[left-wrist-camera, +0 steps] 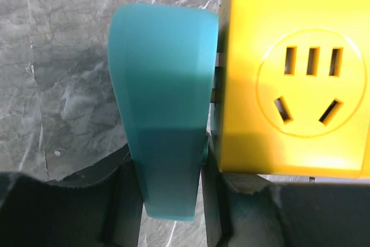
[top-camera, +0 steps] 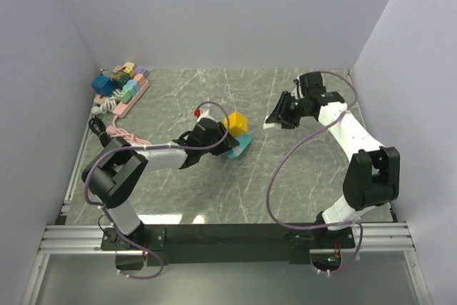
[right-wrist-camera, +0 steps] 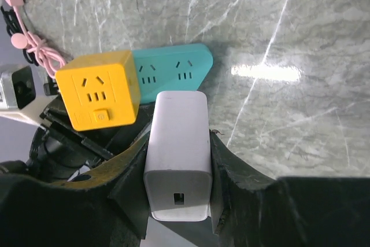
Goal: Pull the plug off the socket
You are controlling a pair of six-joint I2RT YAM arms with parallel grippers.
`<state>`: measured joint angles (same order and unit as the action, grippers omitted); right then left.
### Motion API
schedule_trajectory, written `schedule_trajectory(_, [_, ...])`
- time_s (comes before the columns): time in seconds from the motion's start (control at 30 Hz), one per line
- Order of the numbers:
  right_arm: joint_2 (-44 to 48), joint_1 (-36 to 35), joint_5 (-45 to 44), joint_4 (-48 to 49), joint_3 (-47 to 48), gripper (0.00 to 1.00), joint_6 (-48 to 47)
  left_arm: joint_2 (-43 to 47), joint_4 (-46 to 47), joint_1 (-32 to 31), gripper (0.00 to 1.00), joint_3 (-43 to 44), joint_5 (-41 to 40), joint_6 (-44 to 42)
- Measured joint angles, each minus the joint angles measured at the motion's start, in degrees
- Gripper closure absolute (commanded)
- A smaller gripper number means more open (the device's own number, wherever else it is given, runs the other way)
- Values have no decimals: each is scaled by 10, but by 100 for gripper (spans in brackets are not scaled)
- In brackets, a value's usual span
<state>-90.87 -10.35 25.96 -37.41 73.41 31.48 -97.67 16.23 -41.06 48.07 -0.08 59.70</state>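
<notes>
My left gripper (top-camera: 223, 145) is shut on a teal power strip (top-camera: 242, 145) held up off the grey marble table; the left wrist view shows the strip (left-wrist-camera: 165, 114) clamped between my dark fingers (left-wrist-camera: 122, 201). A yellow cube socket (top-camera: 236, 122) sits plugged onto the strip, also in the left wrist view (left-wrist-camera: 295, 79). My right gripper (top-camera: 275, 121) is shut on a white plug (right-wrist-camera: 176, 148), held apart from and above the strip (right-wrist-camera: 173, 70) and the yellow cube (right-wrist-camera: 99, 88). The strip's two visible sockets are bare.
A pink power strip (top-camera: 128, 98) with several coloured plugs and a blue cube (top-camera: 103, 85) lies at the back left, its pink cable (top-camera: 118, 132) running toward my left arm. Walls close in on the left, back and right.
</notes>
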Motion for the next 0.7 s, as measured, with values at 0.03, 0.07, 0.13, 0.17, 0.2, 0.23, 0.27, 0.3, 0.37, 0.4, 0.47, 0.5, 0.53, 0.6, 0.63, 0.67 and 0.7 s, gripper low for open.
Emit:
schedule_trajectory(0.03, [4, 3, 0, -2, 0, 100, -3, 0, 0, 0, 100, 0, 0, 0])
schedule_trajectory(0.07, [8, 8, 0, -6, 0, 100, -4, 0, 0, 0, 100, 0, 0, 0])
schedule_trajectory(0.13, [14, 28, 0, -5, -2, 100, -2, 1, 1, 0, 100, 1, 2, -2])
schedule_trajectory(0.17, [16, 44, -2, 2, -5, 100, 3, 2, 1, 0, 100, 1, 3, -3])
schedule_trajectory(0.2, [17, 67, 0, 11, -8, 100, 11, 3, 0, 0, 100, 1, 6, -5])
schedule_trajectory(0.23, [17, 90, -1, 23, -11, 100, 21, 5, -2, 0, 100, 1, 11, -8])
schedule_trajectory(0.27, [17, 117, -6, 42, -18, 100, 36, 7, -4, 1, 100, 1, 19, -12])
schedule_trajectory(0.3, [15, 142, -10, 65, -26, 100, 53, 9, -7, 2, 100, 1, 27, -17])
schedule_trajectory(0.37, [5, 181, -28, 97, -31, 100, 82, 15, -16, 4, 100, 1, 43, -22])
schedule_trajectory(0.4, [-5, 196, -41, 116, -31, 100, 98, 17, -20, 4, 99, 1, 52, -25])
schedule_trajectory(0.47, [-28, 213, -66, 158, -31, 100, 128, 27, -35, 4, 100, 0, 70, -33])
schedule_trajectory(0.5, [-40, 217, -76, 174, -31, 100, 141, 33, -43, 4, 99, 1, 76, -35])
schedule_trajectory(0.53, [-54, 222, -87, 194, -31, 100, 156, 39, -52, 4, 99, 0, 83, -38])
schedule_trajectory(0.6, [-87, 231, -107, 224, -28, 100, 185, 52, -71, 4, 100, 0, 94, -45])
schedule_trajectory(0.63, [-106, 236, -115, 231, -19, 100, 198, 60, -80, 4, 99, 0, 97, -48])
schedule_trajectory(0.67, [-129, 242, -124, 238, -7, 100, 209, 66, -87, 4, 99, 0, 101, -50])
schedule_trajectory(0.7, [-154, 247, -132, 245, 7, 100, 220, 70, -90, 4, 100, 0, 104, -51])
